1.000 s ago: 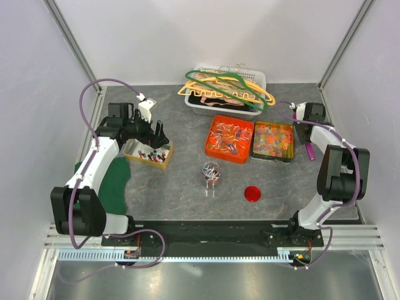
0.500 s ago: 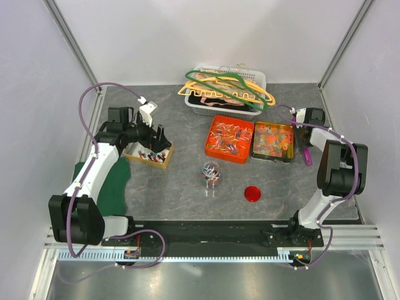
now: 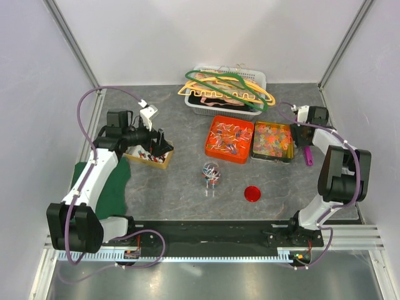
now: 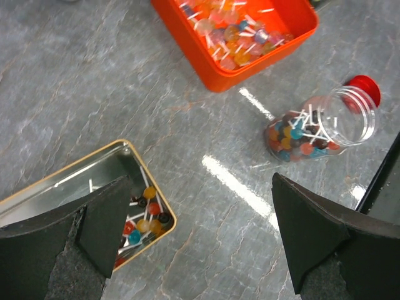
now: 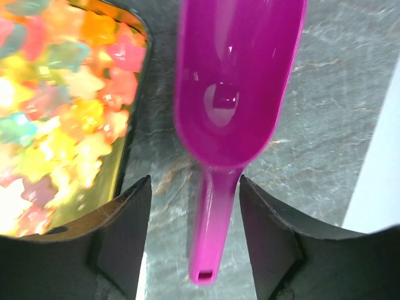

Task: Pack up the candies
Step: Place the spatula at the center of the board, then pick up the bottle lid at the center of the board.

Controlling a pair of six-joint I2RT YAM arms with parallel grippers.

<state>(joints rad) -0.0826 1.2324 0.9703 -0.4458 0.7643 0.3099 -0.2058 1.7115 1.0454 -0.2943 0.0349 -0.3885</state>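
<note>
Both hands released; candies in three lots.
Left hand (image 4: 199, 187) spread wide over the gold tin (image 4: 94, 172); right hand (image 5: 195, 181) slack, fingers either side of the magenta scoop (image 5: 231, 94). Candies (image 4: 294, 134) in the upright jar (image 4: 353, 119) point their sticks to its mouth; those in the orange tray (image 4: 250, 70) lie every way.

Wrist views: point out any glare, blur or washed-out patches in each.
Left wrist: white glare streaks on the table beside the jar, everything else on the table sharp. Right wrist: the gummies are soft and washed out; the scoop blurs at its top edge and carries a small reflection in its bowl.
</note>
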